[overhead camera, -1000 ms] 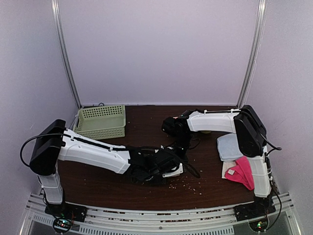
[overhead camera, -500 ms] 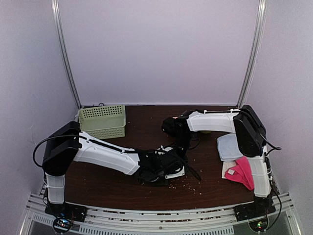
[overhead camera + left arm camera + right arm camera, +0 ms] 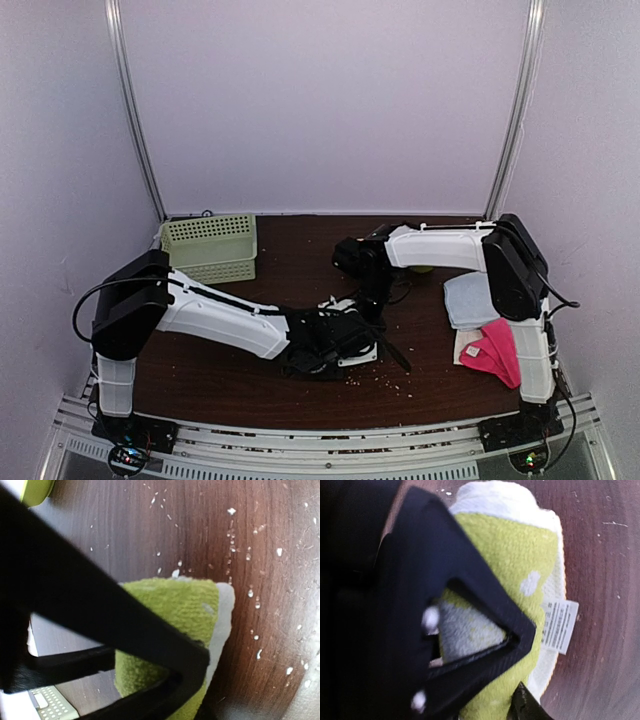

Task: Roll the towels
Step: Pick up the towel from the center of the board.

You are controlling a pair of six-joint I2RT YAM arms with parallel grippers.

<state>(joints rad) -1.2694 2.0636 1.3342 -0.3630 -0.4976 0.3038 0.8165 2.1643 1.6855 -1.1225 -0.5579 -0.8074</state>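
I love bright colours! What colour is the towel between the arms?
The towel is yellow-green with pale spots and a white edge, clearest in the right wrist view.

A: Where does the rolled towel (image 3: 170, 615) lie?
B: On the table (image 3: 290, 265), right of the basket (image 3: 208, 247) and nearer the front edge.
A: Other towels?
B: Far right of the basket: a back towel (image 3: 465, 300), and before it an upper towel (image 3: 497, 352) on a lower towel (image 3: 461, 346).

My left arm (image 3: 215, 318) has swung its elbow inward toward the middle, and the left gripper (image 3: 345, 340) has edged slightly right over the yellow towel (image 3: 170, 610).
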